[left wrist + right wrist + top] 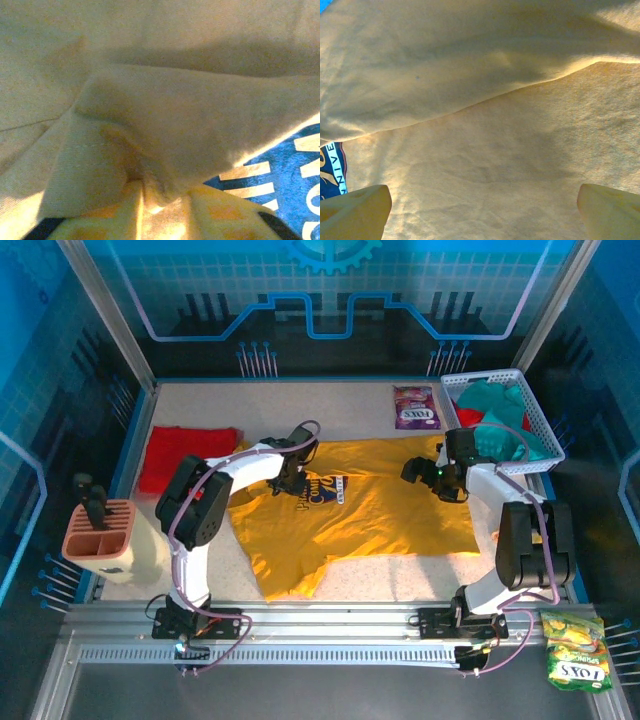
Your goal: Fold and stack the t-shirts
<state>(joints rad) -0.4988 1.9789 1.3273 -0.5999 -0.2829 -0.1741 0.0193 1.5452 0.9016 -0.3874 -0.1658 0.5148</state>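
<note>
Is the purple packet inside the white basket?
No, the purple packet lies on the table just left of the white basket.

Two robot arms, the left arm (200,505) and the right arm (525,540), are built of smooth, rounded white shells joined by chunky black joints, and each has a black base (190,622) at the near edge. Thin lilac cables (172,540) loop loosely along both arms, from base to wrist. The left gripper (292,483) and right gripper (413,471) are black, and close up the right one's fingertips (355,212) are pale rounded blocks tinted yellow.
</note>
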